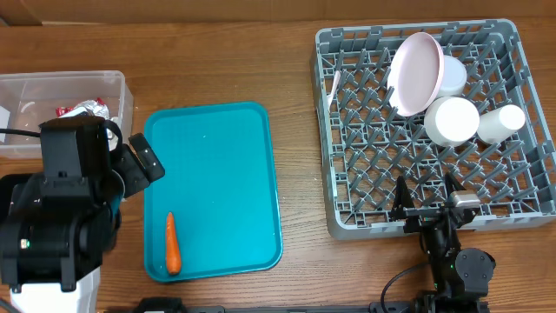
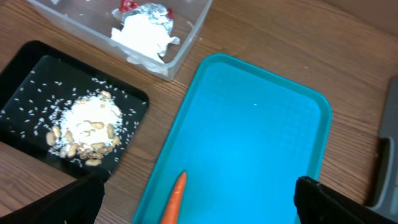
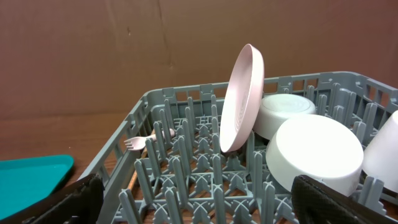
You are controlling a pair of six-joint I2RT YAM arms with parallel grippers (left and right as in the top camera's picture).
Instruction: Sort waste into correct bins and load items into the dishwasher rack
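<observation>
The grey dishwasher rack (image 1: 347, 139) holds an upright pinkish plate (image 1: 415, 71), two white bowls (image 1: 452, 120) (image 3: 283, 112), a white cup (image 1: 502, 122) and a white plastic fork (image 3: 140, 142). My right gripper (image 3: 199, 202) hovers open over the rack's near edge, holding nothing. The clear tub (image 2: 186, 37) contains the crumpled napkin (image 2: 146, 34) and the foil wrapper (image 2: 152, 9). Nuts and crumbs (image 2: 87, 127) lie in the black tray (image 2: 25, 74). My left gripper (image 2: 202, 202) is open above the teal tray's (image 2: 249, 124) near left part, empty.
An orange carrot (image 1: 172, 243) lies on the teal tray (image 1: 213, 187) near its front left corner, below my left gripper. In the overhead view the left arm (image 1: 61, 217) covers the black tray. Bare wooden table (image 1: 300, 130) separates tray and rack.
</observation>
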